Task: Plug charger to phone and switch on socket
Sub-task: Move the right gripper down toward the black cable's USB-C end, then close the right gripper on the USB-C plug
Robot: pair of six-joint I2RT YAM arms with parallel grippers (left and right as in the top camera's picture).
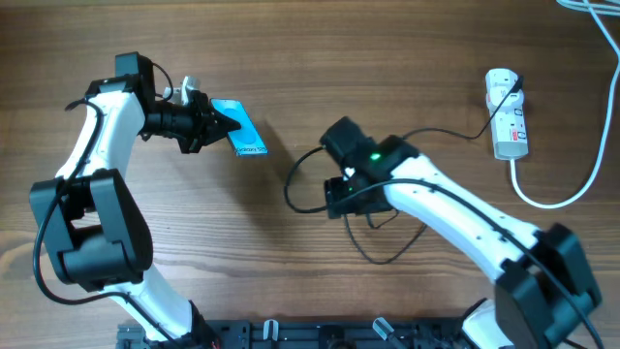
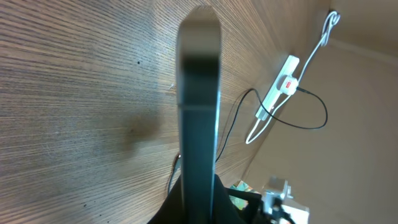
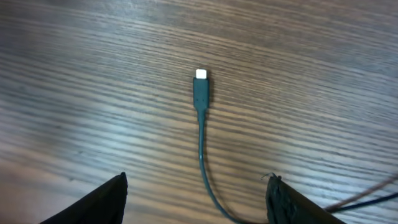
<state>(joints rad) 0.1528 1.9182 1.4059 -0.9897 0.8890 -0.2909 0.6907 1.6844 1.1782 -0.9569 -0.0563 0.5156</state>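
Observation:
My left gripper (image 1: 215,124) is shut on the phone (image 1: 242,130), whose cyan-blue screen faces up at the upper left of the table. In the left wrist view the phone (image 2: 199,106) shows edge-on between the jaws. The charger, a thin black cable (image 1: 291,189), loops across the middle of the table. Its small plug tip (image 3: 201,87) lies flat on the wood ahead of my right gripper (image 3: 198,193), which is open and empty, its fingers on either side of the cable. The socket (image 1: 508,113), a white power strip with a black plug in it, lies at the upper right.
A thick white cable (image 1: 591,145) trails from the socket and curves along the right edge. The black cable runs from the socket's plug toward the right arm (image 1: 436,199). The socket also shows far off in the left wrist view (image 2: 281,87).

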